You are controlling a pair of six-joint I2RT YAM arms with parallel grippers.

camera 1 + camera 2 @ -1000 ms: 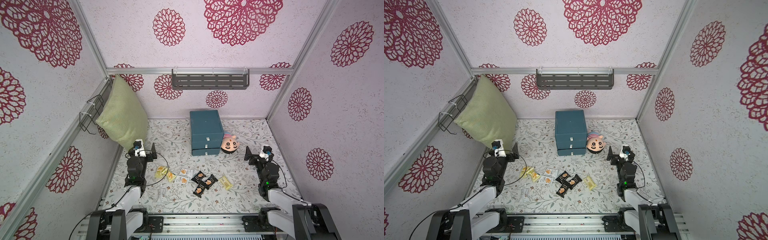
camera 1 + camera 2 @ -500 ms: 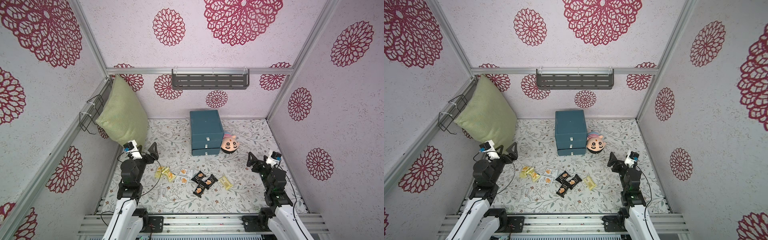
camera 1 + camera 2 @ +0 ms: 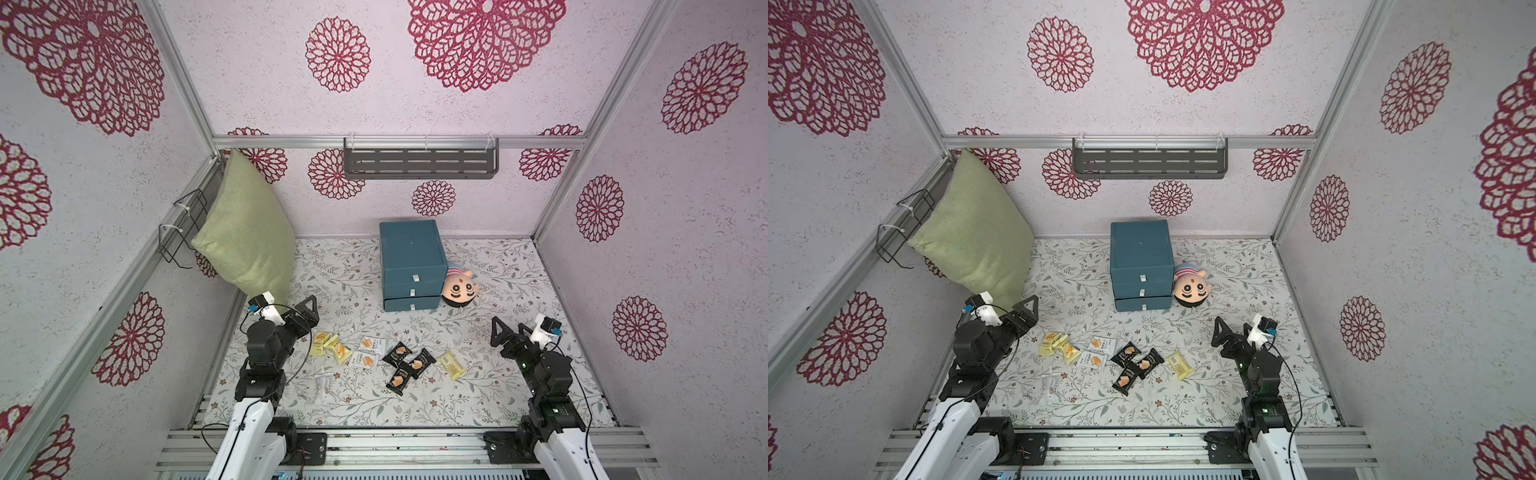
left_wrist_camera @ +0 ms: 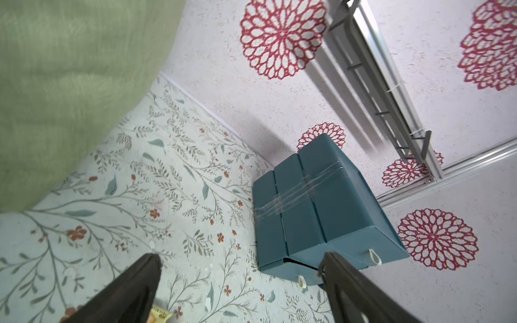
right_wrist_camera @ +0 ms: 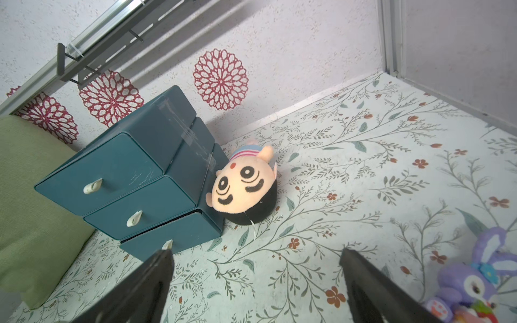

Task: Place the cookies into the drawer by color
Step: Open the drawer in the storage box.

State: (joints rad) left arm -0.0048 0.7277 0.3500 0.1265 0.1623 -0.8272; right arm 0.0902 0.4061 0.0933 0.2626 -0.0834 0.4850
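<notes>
Several cookies lie in a loose row on the floral floor in both top views: yellow packets (image 3: 328, 347), two white ones (image 3: 369, 352), three black ones (image 3: 405, 365) and a lone yellow one (image 3: 451, 364). The teal drawer (image 3: 411, 257) (image 3: 1140, 257) stands behind them by the back wall, and its bottom drawer sticks out slightly. My left gripper (image 3: 308, 311) (image 4: 240, 265) hovers open and empty left of the packets, facing the drawer (image 4: 316, 212). My right gripper (image 3: 500, 330) (image 5: 256, 257) hangs open and empty at the right, facing the drawer (image 5: 126, 173).
A green pillow (image 3: 245, 241) leans on the left wall above my left arm. A pink plush head (image 3: 459, 289) touches the drawer's right side. A purple figure (image 5: 475, 279) lies near my right gripper. A clear plastic piece (image 3: 324, 386) lies on the near floor. A grey shelf (image 3: 419, 160) hangs on the back wall.
Both arms have shifted a little, staying raised, their wrists turning. The packets and the drawer have not moved.
</notes>
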